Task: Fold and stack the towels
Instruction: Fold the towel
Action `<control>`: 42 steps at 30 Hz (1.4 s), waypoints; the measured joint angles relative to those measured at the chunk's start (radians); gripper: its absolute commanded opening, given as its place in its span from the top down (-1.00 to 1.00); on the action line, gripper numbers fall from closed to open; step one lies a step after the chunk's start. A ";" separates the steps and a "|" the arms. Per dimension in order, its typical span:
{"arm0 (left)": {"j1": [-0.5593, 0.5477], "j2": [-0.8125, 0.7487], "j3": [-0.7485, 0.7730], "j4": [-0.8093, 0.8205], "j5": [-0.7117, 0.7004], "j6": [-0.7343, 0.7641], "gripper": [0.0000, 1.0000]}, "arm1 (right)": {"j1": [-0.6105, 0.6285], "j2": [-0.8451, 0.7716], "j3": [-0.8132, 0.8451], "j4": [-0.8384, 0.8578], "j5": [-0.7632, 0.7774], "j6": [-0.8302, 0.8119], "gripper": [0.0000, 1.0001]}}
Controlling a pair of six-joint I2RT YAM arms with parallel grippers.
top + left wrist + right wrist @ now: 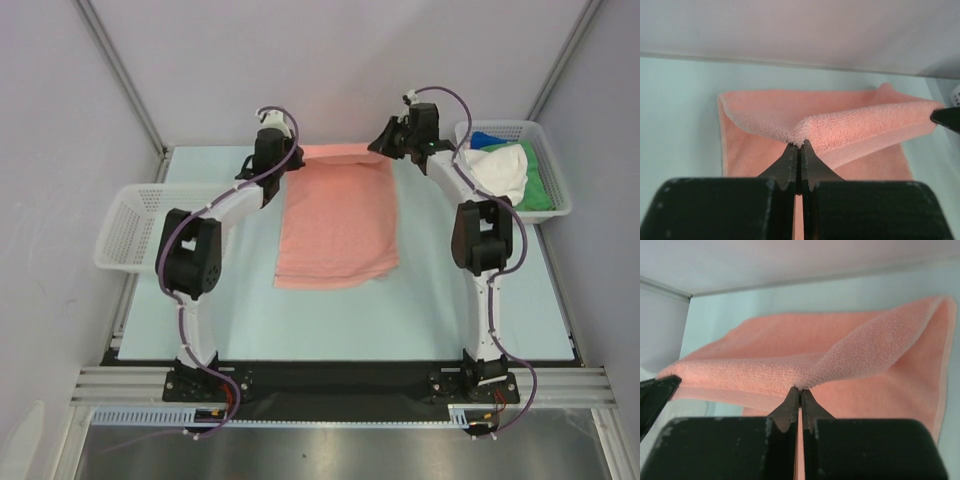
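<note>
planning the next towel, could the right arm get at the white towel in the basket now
Probably not yet: its fingers are shut on the pink towel and must let go first. Otherwise the way looks free: the white towel lies on top in the basket beside that arm.

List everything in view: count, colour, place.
table: one, pale blue-green, under everything
left basket: one, white, at the table's left edge
right basket: one, white, at the table's far right corner
pink towel: one, salmon, mid-table, far edge raised
white towel: one, white, in right basket
green towel: one, green, in right basket
blue towel: one, blue, right basket's far end
left claw: one, black, shut on pink towel's far edge
right claw: one, black, shut on that same edge
</note>
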 measured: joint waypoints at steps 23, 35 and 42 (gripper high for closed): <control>-0.036 -0.197 -0.294 -0.385 -0.101 -0.188 0.16 | -0.006 -0.409 -0.544 -0.274 0.097 -0.093 0.07; -0.045 -0.412 -0.610 -0.423 -0.097 -0.289 -0.68 | 0.028 -0.837 -1.244 -0.080 0.275 -0.003 -0.20; -0.136 -0.691 -0.856 -0.409 -0.116 -0.377 -0.65 | 0.112 -0.944 -1.541 0.225 0.277 0.057 -0.36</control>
